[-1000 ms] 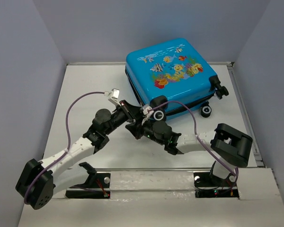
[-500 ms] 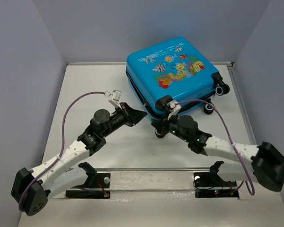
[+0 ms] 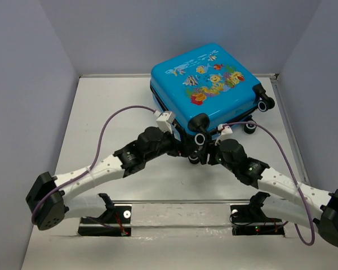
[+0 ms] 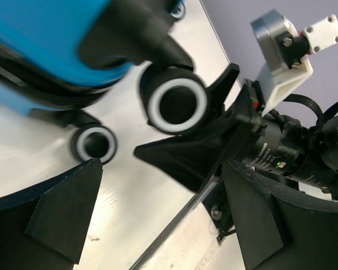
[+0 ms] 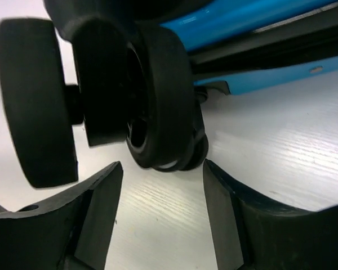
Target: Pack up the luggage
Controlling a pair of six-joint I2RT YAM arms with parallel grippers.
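Left gripper (image 4: 160,166) and right gripper (image 5: 160,165), both spread open, flank the luggage's (image 3: 205,84) 6 o'clock wheel (image 3: 200,138); probably best to press evenly.

Left pincer (image 3: 184,148), right pincer (image 3: 206,154) converged on luggage (image 3: 205,90) near-corner wheel (image 3: 200,138); luggage nudged slightly right.

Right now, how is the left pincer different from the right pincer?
The left pincer points at the blue suitcase from the left side; the right pincer points from the right side. The left pincer faces the white-ringed side of the near corner wheel; the right pincer faces that wheel's black edge. Both are open, hold nothing and sit close to that same wheel.
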